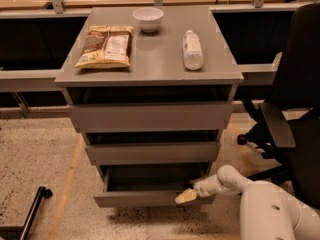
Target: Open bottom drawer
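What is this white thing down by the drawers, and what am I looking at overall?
There are several pictures, all from a single camera looking down at the front of a grey three-drawer cabinet. The white rounded shape at lower right is a robot's arm. Its yellowish tip is the gripper, the robot's "hand". It sits at the right of the front edge of the matte grey bottom drawer, which is partly pulled out. On the cabinet top lie a brown and yellow snack bag, a small white bowl and a white bottle on its side. A black office chair stands to the right.
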`<action>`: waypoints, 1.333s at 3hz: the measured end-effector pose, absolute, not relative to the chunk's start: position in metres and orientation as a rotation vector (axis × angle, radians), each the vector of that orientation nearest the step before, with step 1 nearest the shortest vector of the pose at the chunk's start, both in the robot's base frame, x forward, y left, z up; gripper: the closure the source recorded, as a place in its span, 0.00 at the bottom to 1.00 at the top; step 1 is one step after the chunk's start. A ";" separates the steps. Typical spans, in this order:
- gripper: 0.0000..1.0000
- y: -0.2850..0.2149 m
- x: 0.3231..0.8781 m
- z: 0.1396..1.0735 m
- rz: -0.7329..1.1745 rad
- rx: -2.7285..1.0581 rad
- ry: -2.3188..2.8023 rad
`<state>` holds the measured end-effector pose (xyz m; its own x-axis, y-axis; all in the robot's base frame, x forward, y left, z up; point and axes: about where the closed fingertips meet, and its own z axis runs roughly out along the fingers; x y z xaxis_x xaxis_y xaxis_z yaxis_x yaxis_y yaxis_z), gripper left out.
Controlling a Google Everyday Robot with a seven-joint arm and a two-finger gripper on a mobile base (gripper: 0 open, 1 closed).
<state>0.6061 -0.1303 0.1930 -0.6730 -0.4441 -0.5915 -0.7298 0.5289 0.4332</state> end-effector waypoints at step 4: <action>0.00 -0.133 0.485 0.185 1.224 -0.981 2.694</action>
